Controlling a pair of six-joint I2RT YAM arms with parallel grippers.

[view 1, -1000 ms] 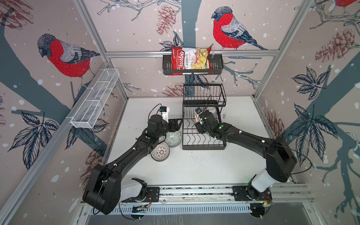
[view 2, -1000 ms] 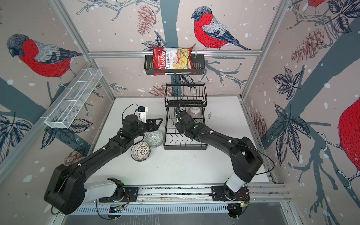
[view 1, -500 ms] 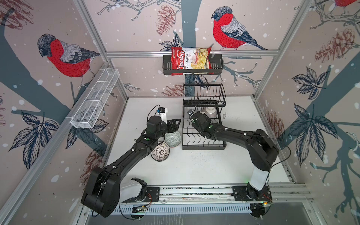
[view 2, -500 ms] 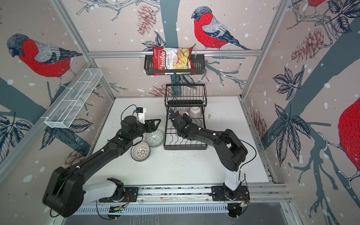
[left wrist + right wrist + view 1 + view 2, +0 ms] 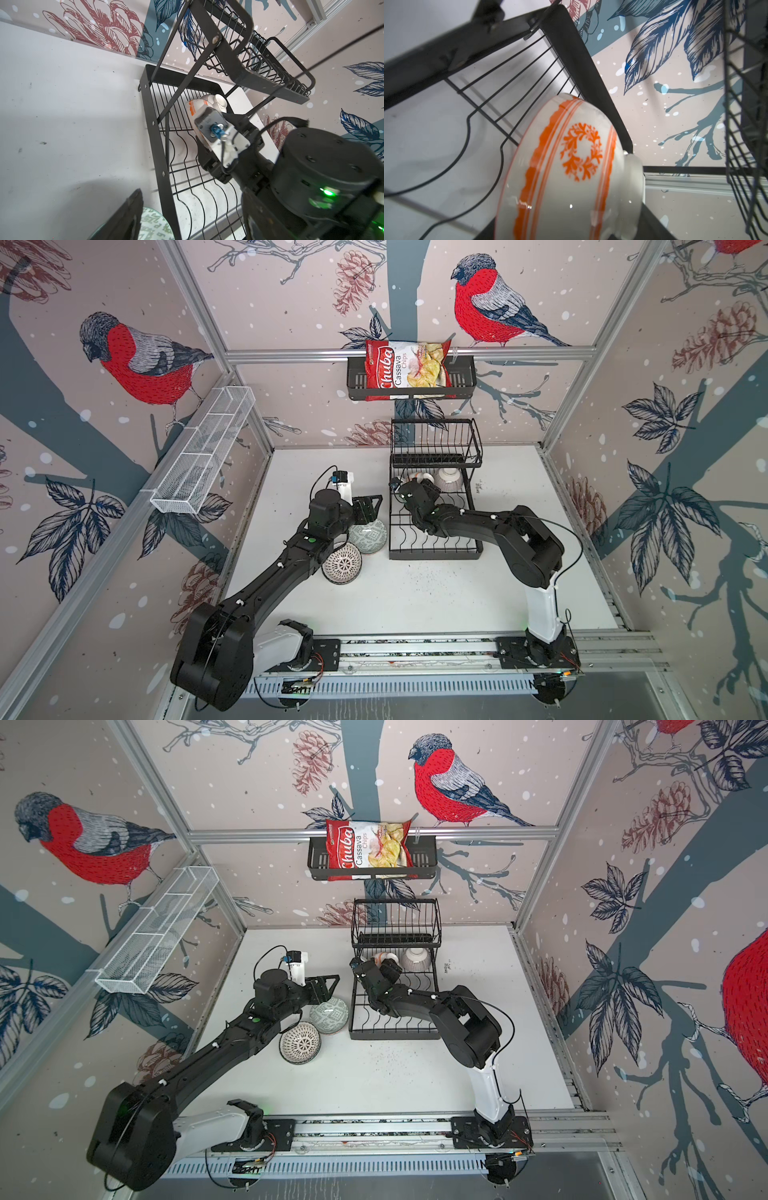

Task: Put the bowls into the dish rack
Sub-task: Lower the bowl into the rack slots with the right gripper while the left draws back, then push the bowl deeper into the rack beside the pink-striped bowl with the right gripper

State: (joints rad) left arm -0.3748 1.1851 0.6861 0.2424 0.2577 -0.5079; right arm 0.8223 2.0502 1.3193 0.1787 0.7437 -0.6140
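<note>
the orange floral bowl (image 5: pixel 417 477) lies in the far left corner of the dish rack (image 5: pixel 436 556), on the lower tier under the small upper basket. it is tipped on its side, foot ring turned toward the lined bowl (image 5: pixel 448 481) just beside it on the same tier. up close in the right wrist view, the orange floral bowl (image 5: pixel 566 176) leans over the wavy wires by the rack's corner frame.

the right pincer (image 5: pixel 416 488) is right up against that bowl, a little above the middle of the frame. its tips are hidden behind its own wrist camera and the bowl, so i cannot tell whether it has hold of the bowl or how wide it stands.

left of the rack, the grey-green bowl (image 5: pixel 368 536) is on the white counter (image 5: pixel 415 601) just beside the rack's edge. the dotted bowl (image 5: pixel 341 569) is just beside it, lower left, mouth up. the left pincer (image 5: pixel 370 509) hangs over the far edge of the grey-green bowl, jaws spread wide with nothing between them. i cannot tell if it touches the bowl.

higher in the frame, a bag of chips (image 5: pixel 405 369) sits in a black shelf (image 5: pixel 463 381) on the back wall. a white mesh basket (image 5: pixel 203 456) hangs at the left.
</note>
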